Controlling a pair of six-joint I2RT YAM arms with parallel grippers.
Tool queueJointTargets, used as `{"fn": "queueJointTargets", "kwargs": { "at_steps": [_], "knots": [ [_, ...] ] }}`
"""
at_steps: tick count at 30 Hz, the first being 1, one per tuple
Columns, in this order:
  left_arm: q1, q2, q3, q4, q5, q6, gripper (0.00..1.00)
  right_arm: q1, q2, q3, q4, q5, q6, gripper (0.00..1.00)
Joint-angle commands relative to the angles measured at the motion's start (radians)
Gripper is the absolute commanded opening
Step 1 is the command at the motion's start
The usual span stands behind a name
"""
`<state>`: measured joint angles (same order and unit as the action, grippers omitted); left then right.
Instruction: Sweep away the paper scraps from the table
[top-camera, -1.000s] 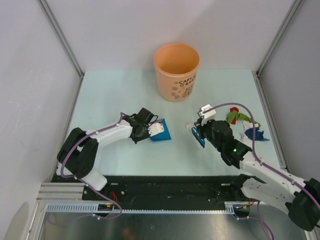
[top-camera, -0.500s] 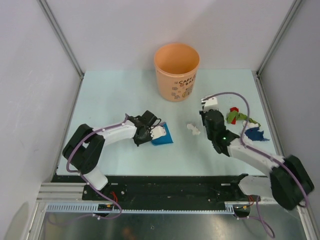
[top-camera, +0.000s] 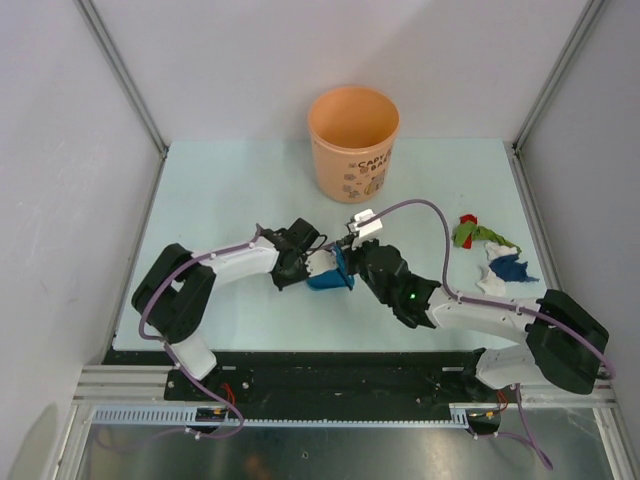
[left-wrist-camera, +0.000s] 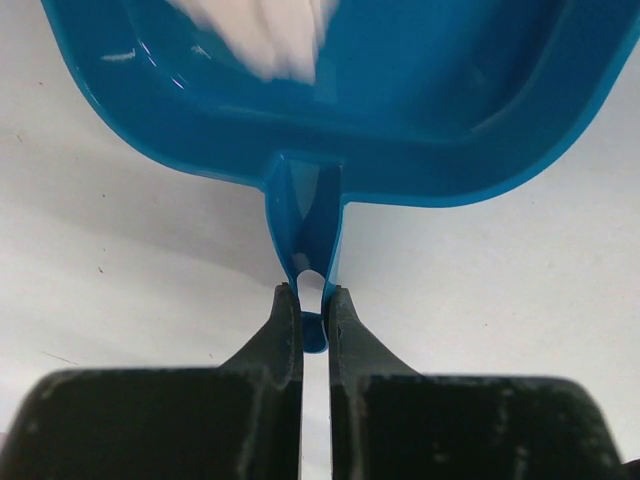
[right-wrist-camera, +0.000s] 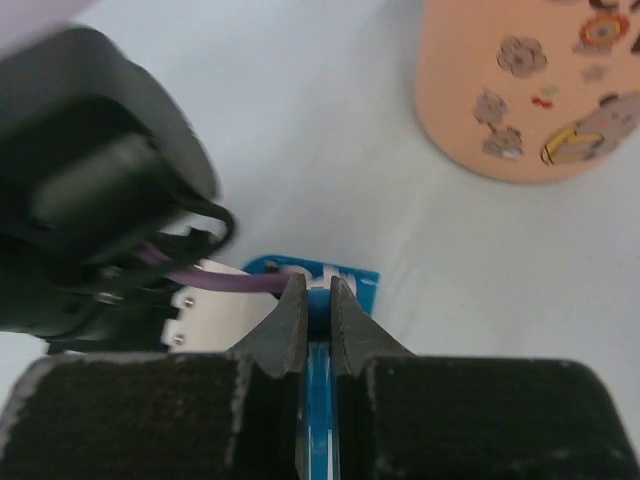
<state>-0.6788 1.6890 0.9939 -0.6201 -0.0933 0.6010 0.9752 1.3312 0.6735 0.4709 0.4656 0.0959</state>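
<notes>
My left gripper (top-camera: 312, 266) is shut on the handle of the blue dustpan (top-camera: 330, 277), which lies on the table (top-camera: 225, 190). In the left wrist view my left gripper (left-wrist-camera: 313, 308) pinches the handle tab, and a white paper scrap (left-wrist-camera: 265, 35) lies inside the dustpan (left-wrist-camera: 430, 90). My right gripper (top-camera: 352, 262) is shut on the small blue brush (right-wrist-camera: 318, 330) and sits right at the dustpan's mouth (right-wrist-camera: 352, 282). Red (top-camera: 467, 219), green (top-camera: 480, 235), blue (top-camera: 510, 267) and white (top-camera: 492, 282) paper scraps lie at the table's right side.
The orange bucket (top-camera: 353, 140) stands upright at the back middle of the table, and shows in the right wrist view (right-wrist-camera: 530, 90). Grey walls close in the table on three sides. A black rail (top-camera: 330, 375) runs along the near edge.
My right gripper has swept left with the brush, from beside the scraps on the right to the dustpan. The white scrap that lay between them has gone from the table. The left arm barely moved.
</notes>
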Motion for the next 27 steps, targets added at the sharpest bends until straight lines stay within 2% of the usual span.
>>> {"fn": "queueJointTargets", "kwargs": {
  "at_steps": [1, 7, 11, 18, 23, 24, 27],
  "knots": [
    [-0.005, 0.011, 0.034, -0.02, 0.032, -0.01, 0.0, 0.048, -0.078, 0.074, 0.045, 0.085, -0.046, 0.0],
    [0.004, -0.052, 0.043, -0.02, 0.116, -0.026, 0.0, 0.059, -0.21, 0.074, -0.09, 0.277, -0.133, 0.0],
    [0.015, -0.097, 0.071, -0.02, 0.19, -0.043, 0.0, 0.057, -0.367, 0.072, -0.196, 0.393, -0.176, 0.0],
    [0.021, -0.198, 0.196, -0.03, 0.23, -0.053, 0.0, -0.012, -0.596, 0.031, -0.342, 0.47, -0.173, 0.0],
    [0.021, -0.155, 0.431, -0.047, 0.129, -0.063, 0.0, -0.137, -0.719, -0.011, -0.466, 0.432, -0.113, 0.0],
    [0.021, -0.141, 0.475, -0.049, 0.05, -0.063, 0.0, -0.154, -0.751, -0.012, -0.498, 0.423, -0.104, 0.0],
    [0.021, -0.057, 0.667, -0.055, -0.067, -0.05, 0.0, -0.222, -0.786, -0.02, -0.567, 0.386, -0.067, 0.0]
  ]
}}
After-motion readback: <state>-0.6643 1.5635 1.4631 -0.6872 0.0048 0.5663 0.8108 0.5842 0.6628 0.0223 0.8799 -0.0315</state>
